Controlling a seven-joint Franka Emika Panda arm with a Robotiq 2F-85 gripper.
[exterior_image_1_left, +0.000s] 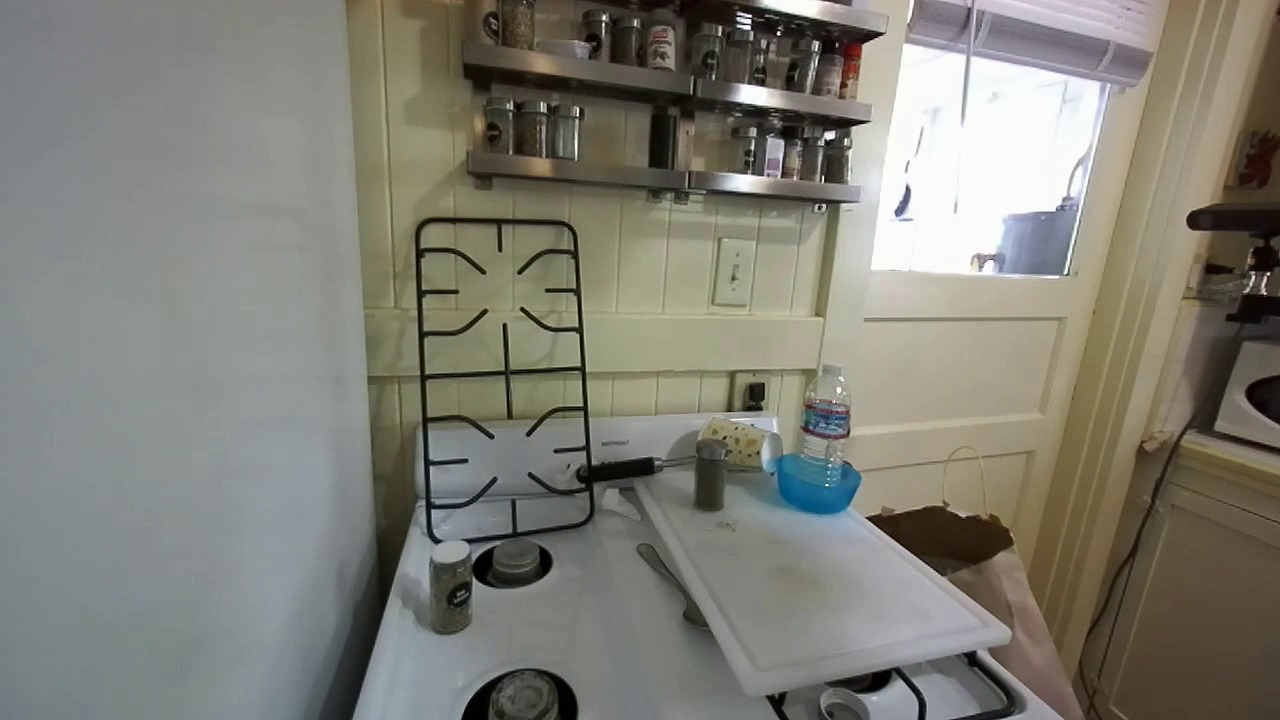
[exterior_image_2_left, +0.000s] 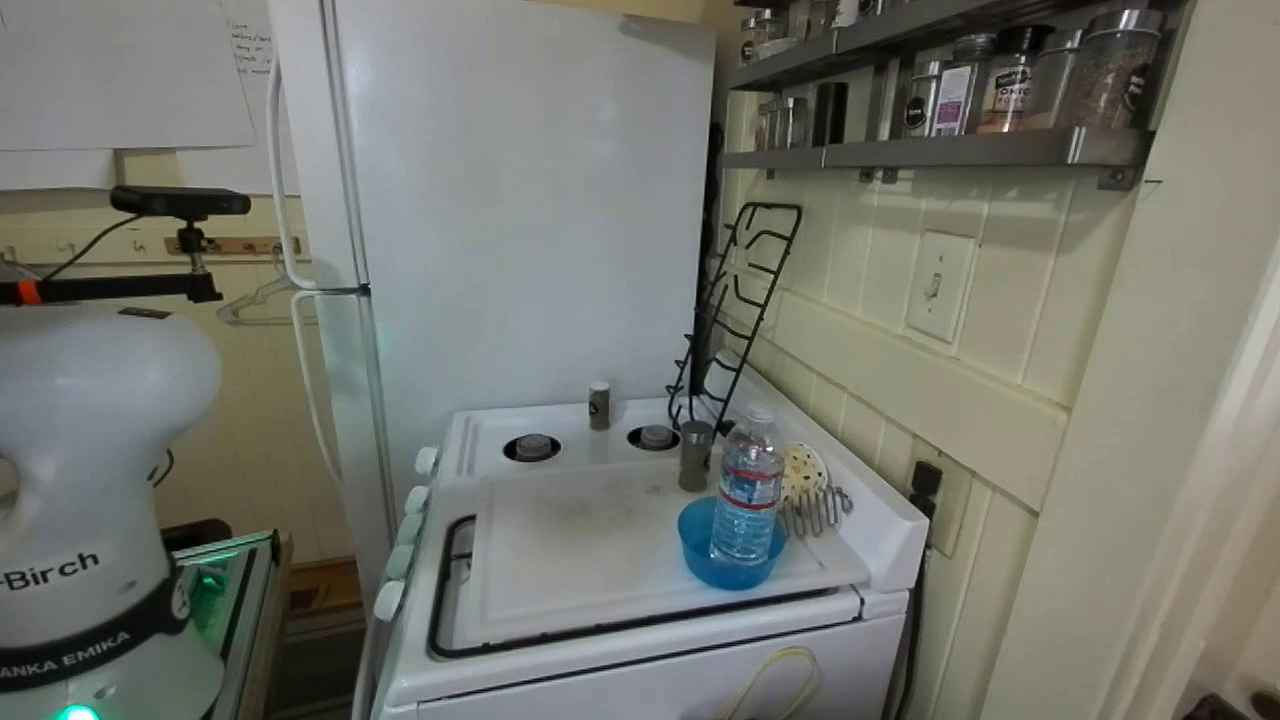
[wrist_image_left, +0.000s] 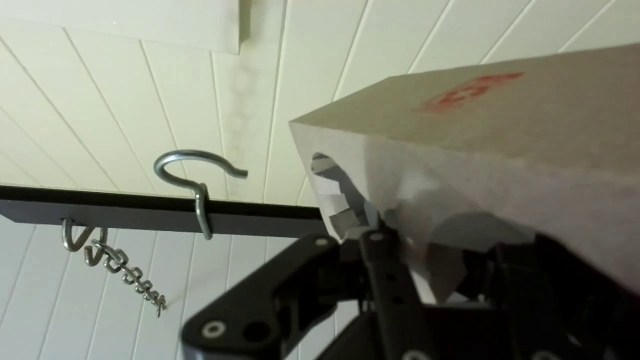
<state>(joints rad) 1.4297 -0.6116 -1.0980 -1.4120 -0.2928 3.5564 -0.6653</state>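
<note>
In the wrist view, my gripper (wrist_image_left: 440, 250) is at the lower right, with its two black fingers a little apart. A pale paper bag or box (wrist_image_left: 480, 165) covers their tips. Part of its pale material lies between the fingers. It has a cut-out hole beside the nearer finger and a blurred red mark on its tan side. The fingertips are hidden, so I cannot see how tightly they close. A metal S-hook (wrist_image_left: 202, 192) hangs on a dark rail (wrist_image_left: 260, 220) left of the gripper. The gripper is out of sight in both exterior views.
A chain (wrist_image_left: 132, 275) is attached to the rail. A stove (exterior_image_2_left: 570, 690) carries a white cutting board (exterior_image_1_left: 800, 580), a water bottle (exterior_image_1_left: 826, 420) in a blue bowl (exterior_image_2_left: 735, 575) and spice jars (exterior_image_1_left: 451, 590). A fridge (exterior_image_2_left: 530, 200) stands beside it. The robot's base (exterior_image_2_left: 80, 560) is nearby.
</note>
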